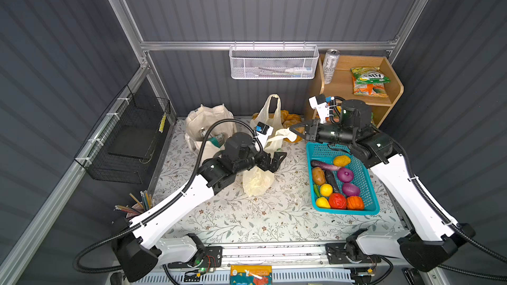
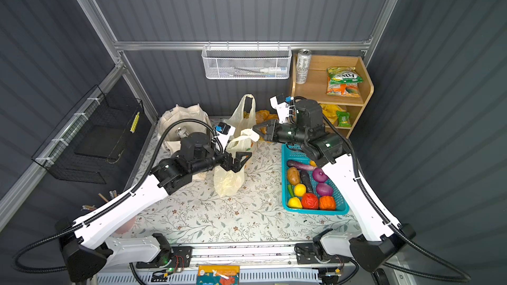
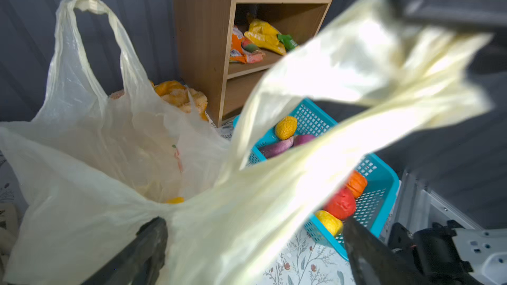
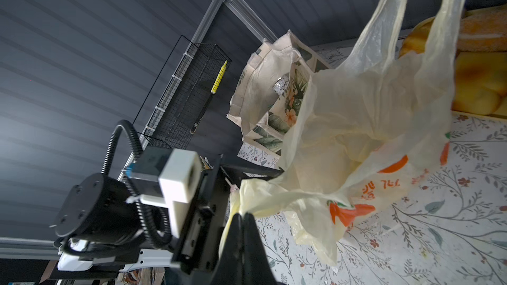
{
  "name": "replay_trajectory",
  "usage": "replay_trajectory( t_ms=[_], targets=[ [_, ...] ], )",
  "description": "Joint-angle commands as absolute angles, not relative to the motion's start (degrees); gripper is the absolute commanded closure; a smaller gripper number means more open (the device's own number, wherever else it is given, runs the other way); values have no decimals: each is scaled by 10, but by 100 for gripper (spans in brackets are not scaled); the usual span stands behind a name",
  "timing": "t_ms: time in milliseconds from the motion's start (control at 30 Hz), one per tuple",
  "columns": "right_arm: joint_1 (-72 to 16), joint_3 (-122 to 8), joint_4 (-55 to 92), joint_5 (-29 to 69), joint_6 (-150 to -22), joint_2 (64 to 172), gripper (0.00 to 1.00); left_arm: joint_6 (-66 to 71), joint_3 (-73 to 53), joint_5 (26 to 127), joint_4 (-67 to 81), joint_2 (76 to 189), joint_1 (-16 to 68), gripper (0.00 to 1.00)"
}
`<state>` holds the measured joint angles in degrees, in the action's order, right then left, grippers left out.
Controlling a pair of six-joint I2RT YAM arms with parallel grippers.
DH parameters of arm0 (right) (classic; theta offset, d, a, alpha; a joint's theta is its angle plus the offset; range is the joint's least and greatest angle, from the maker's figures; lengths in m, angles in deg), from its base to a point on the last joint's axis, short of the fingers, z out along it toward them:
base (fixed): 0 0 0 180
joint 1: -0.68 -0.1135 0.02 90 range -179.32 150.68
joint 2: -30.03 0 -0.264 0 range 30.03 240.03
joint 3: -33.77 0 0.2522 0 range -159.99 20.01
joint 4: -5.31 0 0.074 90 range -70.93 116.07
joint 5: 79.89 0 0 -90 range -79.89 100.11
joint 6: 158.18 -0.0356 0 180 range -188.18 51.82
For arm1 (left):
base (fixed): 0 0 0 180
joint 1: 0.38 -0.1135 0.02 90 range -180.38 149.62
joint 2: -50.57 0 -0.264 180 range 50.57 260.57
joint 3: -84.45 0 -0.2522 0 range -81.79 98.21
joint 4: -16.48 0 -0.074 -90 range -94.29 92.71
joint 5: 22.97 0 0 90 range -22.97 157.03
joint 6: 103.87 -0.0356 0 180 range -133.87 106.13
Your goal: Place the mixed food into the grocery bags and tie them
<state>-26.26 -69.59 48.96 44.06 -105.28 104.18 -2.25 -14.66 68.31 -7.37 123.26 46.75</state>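
Here the right gripper (image 1: 293, 130) pinches one handle of the plastic bag (image 1: 258, 183) between closed fingers, while the left gripper (image 1: 279, 162) stands wide apart over its film.

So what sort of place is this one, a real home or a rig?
Likely a staged robot test cell, not a home: dark panels on aluminium framing, a floral cloth over the bench, toy produce in a turquoise basket.

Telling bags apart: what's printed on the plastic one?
The plastic bag carries orange fruit shapes with green bits; clearest in the right wrist view.
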Motion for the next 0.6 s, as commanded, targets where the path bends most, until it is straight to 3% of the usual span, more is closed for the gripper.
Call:
replay_trajectory(
  t_ms=[0, 133, 267, 333, 400, 467, 533, 567],
  targets=[
    [-269, -705, 494, 461, -1056, 1036, 100, -3, -147, 599, 48, 1256, 467, 0],
    [-291, -697, 482, 454, -1070, 1025, 100, 17, -148, 581, 175, 1302, 467, 0],
    [-303, -683, 455, 455, -1093, 1010, 100, 31, -125, 601, 202, 1346, 467, 0],
    [-302, -677, 442, 453, -1103, 1005, 100, 42, -136, 614, 221, 1355, 467, 6],
    [-303, -669, 430, 449, -1112, 1004, 100, 51, -155, 632, 250, 1357, 467, 19],
    [-303, -662, 417, 450, -1122, 1006, 100, 59, -175, 646, 289, 1357, 466, 42],
    [-302, -659, 402, 446, -1125, 1009, 100, 60, -183, 660, 303, 1353, 464, 72],
    [-300, -658, 395, 441, -1126, 1009, 100, 56, -183, 666, 298, 1349, 461, 81]
  ],
)
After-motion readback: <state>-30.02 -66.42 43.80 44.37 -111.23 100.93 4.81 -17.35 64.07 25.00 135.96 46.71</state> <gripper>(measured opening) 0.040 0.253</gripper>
